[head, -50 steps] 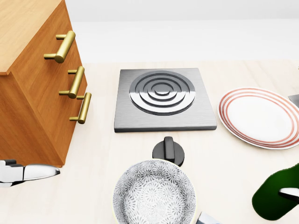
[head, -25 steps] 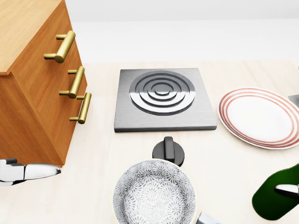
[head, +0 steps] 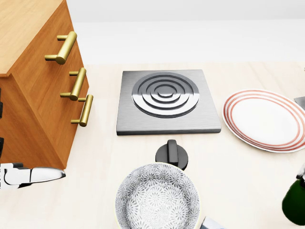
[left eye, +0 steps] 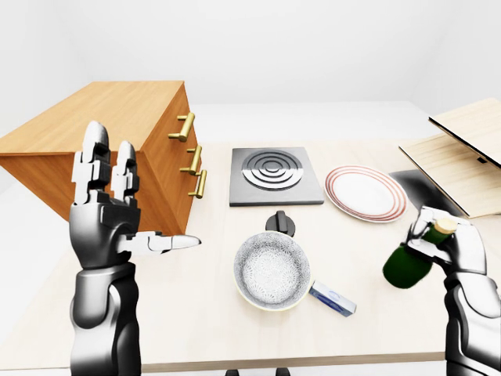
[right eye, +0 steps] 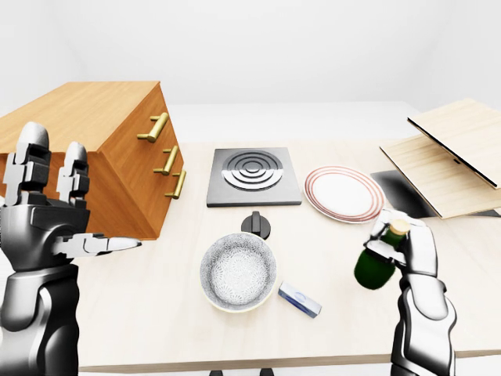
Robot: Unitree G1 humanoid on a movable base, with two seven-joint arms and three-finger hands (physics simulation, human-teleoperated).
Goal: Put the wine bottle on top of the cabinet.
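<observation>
Wine bottle: dark green glass wine bottle (right eye: 378, 265) with a pale cork top, tilted, over the table's right side, well apart from the cabinet.
Right hand: silver three-finger right hand (right eye: 405, 243) has its fingers wrapped round the bottle's neck and shoulder.
Left hand: silver left hand (left eye: 108, 211) is up at the left, fingers spread upright and thumb pointing right, gripping nothing.
Cabinet: wooden three-drawer cabinet (left eye: 117, 137) with brass handles sits at the table's left, just behind the raised hand in the left-eye view.
Table: pale wooden table (head: 105, 186) carries a grey square hob (head: 167, 100) mid-table, with a red-ringed white plate (head: 266, 119) to its right.
Near edge: black knob (head: 172, 153) just above a speckled grey bowl (head: 157, 198).
</observation>
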